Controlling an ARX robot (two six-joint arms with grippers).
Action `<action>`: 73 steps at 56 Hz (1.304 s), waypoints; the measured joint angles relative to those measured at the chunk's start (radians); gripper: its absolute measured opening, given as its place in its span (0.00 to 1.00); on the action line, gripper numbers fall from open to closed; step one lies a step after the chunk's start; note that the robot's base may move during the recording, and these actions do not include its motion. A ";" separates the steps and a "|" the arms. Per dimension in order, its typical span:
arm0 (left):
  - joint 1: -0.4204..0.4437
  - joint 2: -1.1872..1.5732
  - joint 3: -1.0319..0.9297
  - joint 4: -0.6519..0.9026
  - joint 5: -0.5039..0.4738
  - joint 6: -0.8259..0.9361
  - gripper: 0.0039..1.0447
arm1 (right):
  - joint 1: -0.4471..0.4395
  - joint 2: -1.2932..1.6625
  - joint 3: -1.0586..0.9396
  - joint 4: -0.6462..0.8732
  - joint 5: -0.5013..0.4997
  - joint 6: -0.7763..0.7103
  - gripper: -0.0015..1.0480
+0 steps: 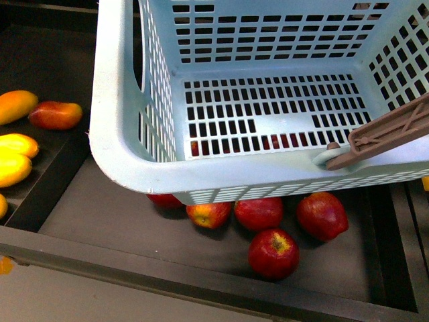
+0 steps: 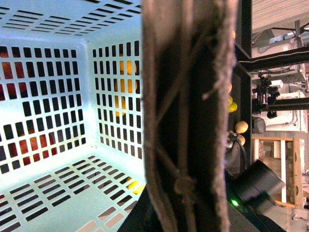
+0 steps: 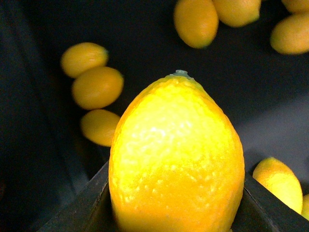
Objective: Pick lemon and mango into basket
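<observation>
Right gripper [image 3: 176, 205] pinching lemon [image 3: 176, 150], seemingly lifting it; basket [image 1: 120, 157] sitting empty, mango [image 1: 15, 106] waiting outside; left gripper hiding behind handle [image 2: 188, 116], can't tell its state.

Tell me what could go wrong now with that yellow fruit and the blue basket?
The lemon is held only at its sides by the right gripper, so the rounded fruit might slip out. If it falls, it would likely land among the look-alike loose lemons and be hard to single out. The basket partly covers red apples; moving it carelessly could knock or press them.
</observation>
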 joint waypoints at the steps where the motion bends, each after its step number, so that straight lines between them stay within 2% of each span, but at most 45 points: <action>1: 0.000 0.000 0.000 0.000 0.000 0.000 0.04 | -0.001 -0.021 -0.005 -0.009 -0.009 -0.005 0.49; 10: 0.000 0.000 0.000 0.000 0.002 -0.001 0.04 | -0.008 -0.282 -0.018 -0.109 -0.103 -0.068 0.49; 21: 0.000 0.000 0.000 0.000 0.002 -0.001 0.04 | 0.034 -0.491 0.007 -0.214 -0.193 -0.028 0.49; 24: 0.000 0.000 0.000 0.000 0.002 0.000 0.04 | 0.069 -0.524 0.006 -0.214 -0.188 -0.027 0.49; 34: 0.000 0.000 0.000 0.000 0.002 0.000 0.04 | 0.319 -0.531 -0.004 -0.152 -0.119 -0.038 0.49; 40: 0.000 0.000 0.000 0.000 0.001 0.000 0.04 | 0.429 -0.473 -0.004 -0.120 -0.067 -0.031 0.49; 47: 0.000 0.000 0.000 0.000 0.002 -0.001 0.04 | 0.515 -0.406 -0.004 -0.108 -0.017 -0.032 0.49; 55: 0.000 0.000 0.000 0.000 0.001 -0.001 0.04 | 0.552 -0.365 -0.004 -0.078 -0.011 -0.029 0.49; 56: 0.000 0.000 0.000 0.000 0.001 -0.001 0.04 | 0.556 -0.361 -0.004 -0.074 -0.008 -0.029 0.50; 61: 0.000 0.000 0.000 0.000 0.002 0.000 0.04 | 0.563 -0.354 -0.004 -0.052 0.017 -0.013 0.67; 67: 0.000 0.000 0.000 0.000 0.002 -0.001 0.04 | 0.550 -0.361 -0.004 -0.035 0.048 0.009 0.82; 73: 0.000 0.000 0.000 0.000 0.001 0.002 0.04 | 0.520 -0.384 -0.007 -0.027 0.083 0.033 0.93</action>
